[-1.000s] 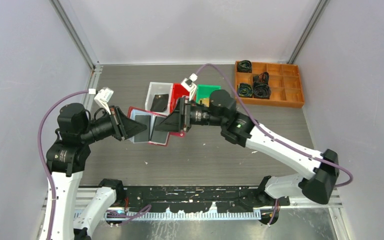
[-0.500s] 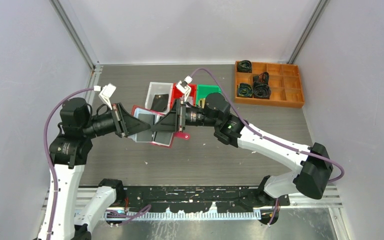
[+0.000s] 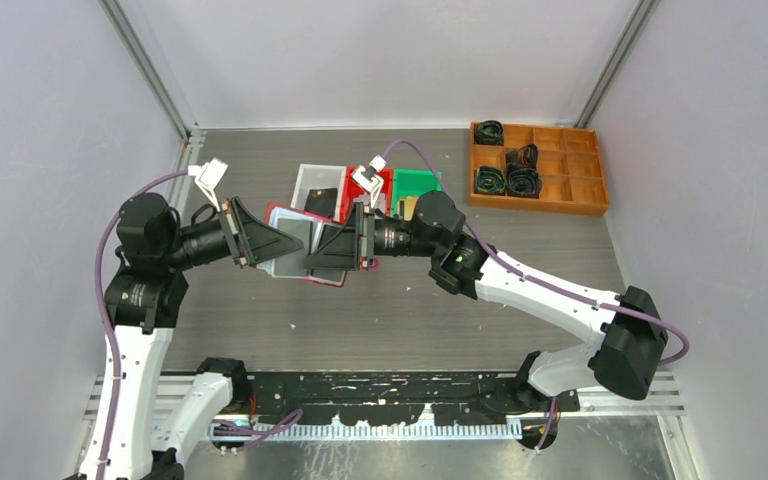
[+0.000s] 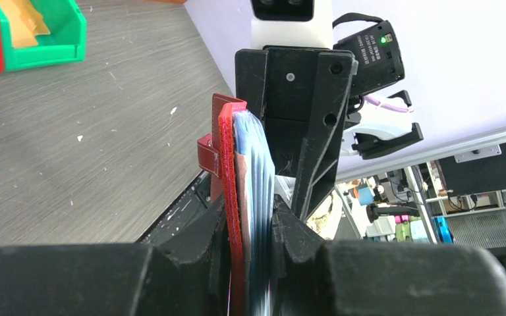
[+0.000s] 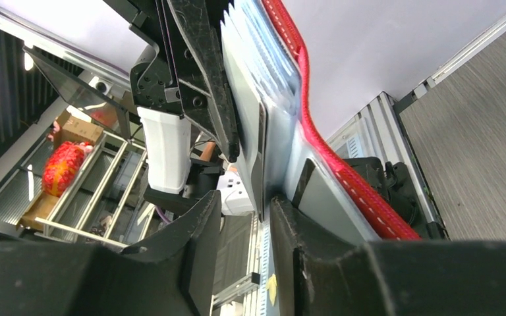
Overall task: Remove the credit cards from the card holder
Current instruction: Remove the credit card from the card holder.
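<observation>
Now, holder: your left gripper (image 4: 250,227) is clamped on the red card holder (image 4: 227,158), held with its open pages facing up (mid-frame in the top view).
Card: the card (image 5: 247,112) lies edge-on toward your right gripper (image 5: 245,214), whose jaws are half apart and straddle it.

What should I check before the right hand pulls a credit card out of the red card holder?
1. Left hand clamps the card holder: ok.
2. Card holder held in the air, off the table: ok.
3. A credit card sits between the fingers of the right hand: ok.
4. Right hand closed firmly on that credit card: not ok, a gap shows beside one finger.
5. Only one credit card between those fingers: cannot tell.
</observation>
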Controlling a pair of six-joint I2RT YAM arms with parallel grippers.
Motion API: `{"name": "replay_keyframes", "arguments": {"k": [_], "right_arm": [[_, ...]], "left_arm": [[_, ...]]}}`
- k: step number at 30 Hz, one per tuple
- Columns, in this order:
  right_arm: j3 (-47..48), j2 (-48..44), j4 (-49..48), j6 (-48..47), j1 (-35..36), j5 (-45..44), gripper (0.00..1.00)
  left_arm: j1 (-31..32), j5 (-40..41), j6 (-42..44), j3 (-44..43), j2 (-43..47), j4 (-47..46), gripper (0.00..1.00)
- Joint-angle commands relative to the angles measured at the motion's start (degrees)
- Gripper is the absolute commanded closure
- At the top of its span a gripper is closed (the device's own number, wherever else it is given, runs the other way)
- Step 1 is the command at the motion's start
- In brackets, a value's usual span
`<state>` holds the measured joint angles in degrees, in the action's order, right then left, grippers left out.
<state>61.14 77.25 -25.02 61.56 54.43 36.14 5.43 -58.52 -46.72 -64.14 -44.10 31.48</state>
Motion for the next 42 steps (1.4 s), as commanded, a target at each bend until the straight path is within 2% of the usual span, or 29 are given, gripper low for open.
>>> {"name": "replay_keyframes", "arguments": {"k": [1, 6, 12, 14, 17, 27, 38, 40, 42], "right_arm": [[2.12, 1.75, -4.54, 1.28, 1.19, -1.53, 0.64], [1.71, 1.71, -5.15, 1.86, 1.14, -3.30, 0.79], [-2.11, -0.15, -6.19, 2.13, 0.74, -6.65, 0.97], [-3.42, -0.64, -7.50, 2.69, 0.62, -7.28, 0.99], [-4.47, -1.19, -8.64, 2.96, 0.62, -7.65, 0.99], [-8.28, -5.16, -8.18, 2.31, 0.50, -8.72, 0.99], [-11.36, -8.13, -6.66, 1.10, 0.45, -9.39, 0.99], [-10.88, -7.77, -7.26, 1.54, 0.49, -9.05, 0.94], [-9.91, -7.17, -7.95, 2.21, 0.41, -8.80, 0.74]], "left_arm": [[0.61, -7.60, -5.58, 0.09, 1.92, -9.69, 0.77], [0.62, -8.63, -6.27, 0.12, 2.00, -9.84, 0.70], [0.59, -10.33, -9.60, 0.30, 1.99, -12.88, 0.66], [0.60, -10.91, -10.55, 0.39, 1.95, -13.65, 0.66], [0.65, -12.12, -10.62, 0.33, 2.17, -13.80, 0.67], [0.58, -12.88, -11.76, -0.52, 1.05, -14.91, 0.85], [0.61, -12.94, -12.23, -1.96, 0.55, -15.31, 0.81], [0.55, -13.02, -12.25, -1.95, 0.63, -15.51, 0.81], [0.55, -13.11, -12.19, -1.80, 0.73, -15.70, 0.84]]}}
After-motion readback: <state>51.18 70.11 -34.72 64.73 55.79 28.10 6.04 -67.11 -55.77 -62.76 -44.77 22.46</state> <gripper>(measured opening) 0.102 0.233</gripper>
